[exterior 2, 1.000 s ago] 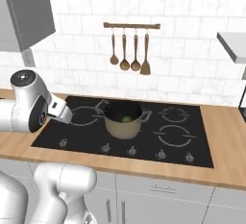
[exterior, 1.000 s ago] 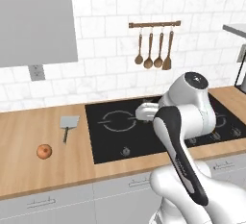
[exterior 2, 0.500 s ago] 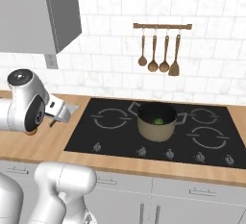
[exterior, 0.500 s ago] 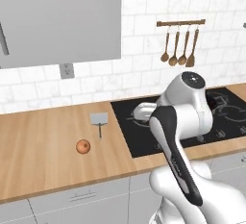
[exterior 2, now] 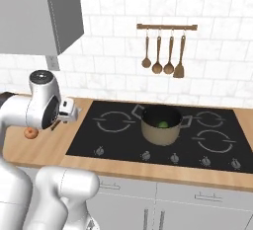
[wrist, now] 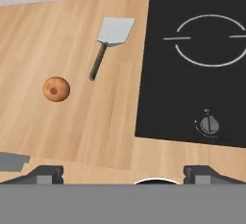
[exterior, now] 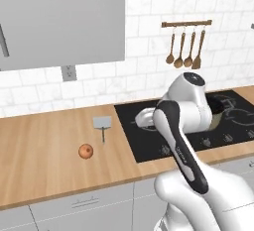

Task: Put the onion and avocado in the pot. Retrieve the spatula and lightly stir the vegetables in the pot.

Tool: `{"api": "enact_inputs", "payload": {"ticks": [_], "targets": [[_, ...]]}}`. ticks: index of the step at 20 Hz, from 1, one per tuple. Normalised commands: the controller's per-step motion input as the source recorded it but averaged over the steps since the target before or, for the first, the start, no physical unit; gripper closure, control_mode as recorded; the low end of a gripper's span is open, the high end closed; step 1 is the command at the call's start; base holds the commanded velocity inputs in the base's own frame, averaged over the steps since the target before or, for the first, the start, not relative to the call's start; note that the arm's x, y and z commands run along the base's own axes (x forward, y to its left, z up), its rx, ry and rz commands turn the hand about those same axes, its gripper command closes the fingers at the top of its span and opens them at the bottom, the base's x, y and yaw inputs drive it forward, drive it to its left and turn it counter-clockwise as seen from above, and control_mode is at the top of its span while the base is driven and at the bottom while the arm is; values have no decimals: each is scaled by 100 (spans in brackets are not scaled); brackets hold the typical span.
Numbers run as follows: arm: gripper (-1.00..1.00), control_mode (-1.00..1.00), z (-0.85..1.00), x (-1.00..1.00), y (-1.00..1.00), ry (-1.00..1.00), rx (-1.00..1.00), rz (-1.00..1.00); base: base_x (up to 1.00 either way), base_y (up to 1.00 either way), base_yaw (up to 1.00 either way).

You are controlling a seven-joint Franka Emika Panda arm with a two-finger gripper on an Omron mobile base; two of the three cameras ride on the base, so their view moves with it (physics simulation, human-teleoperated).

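One container concerns me here: the pot (exterior 2: 161, 124), a round tan-beige vessel with a dark inside and two small grey side handles, standing on the black glass cooktop (exterior 2: 118, 142) between the burner rings. In the right base view I see something green lying in it, low against the dark inner wall; I cannot make out its shape well enough to name it.

The onion (exterior: 86, 151) is a small smooth orange-brown ball on the wooden counter (exterior: 39, 155), left of the cooktop and well apart from the pot. In the hand view it sits toward the left (wrist: 56, 89), with a darker spot on its skin. Near it lies the spatula (wrist: 109, 40), flat on the wood grain: a square grey metal blade with a thin dark handle pointing toward the counter's front edge. Onion and spatula are close but not touching.

My fingers (wrist: 47, 174) stand wide open at the bottom of the hand view, gripping nothing, above the counter's front edge beside the cooktop.

On the white tiled wall behind, four brown wooden utensils (exterior 2: 163, 51) hang from a wooden rail. A grey cabinet (exterior: 59, 19) hangs above the counter.
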Motion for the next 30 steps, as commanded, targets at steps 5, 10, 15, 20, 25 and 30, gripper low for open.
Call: {"api": "enact_inputs", "payload": {"ticks": [5, 10, 15, 20, 25, 30], "targets": [[-100, -100, -52, 48, 100, 14, -6, 37, 0, 0, 0], [-100, -100, -66, 79, 100, 7, -8, 8, 0, 0, 0], [-100, -100, -77, 67, 100, 5, -7, -20, 0, 0, 0], [-100, -100, -27, 5, 79, 1, -3, -23, 0, 0, 0], [-100, -100, -26, 5, 49, 2, 0, -15, 0, 0, 0], [-100, -100, -46, 20, 1, 0, -4, -19, 0, 0, 0]]}}
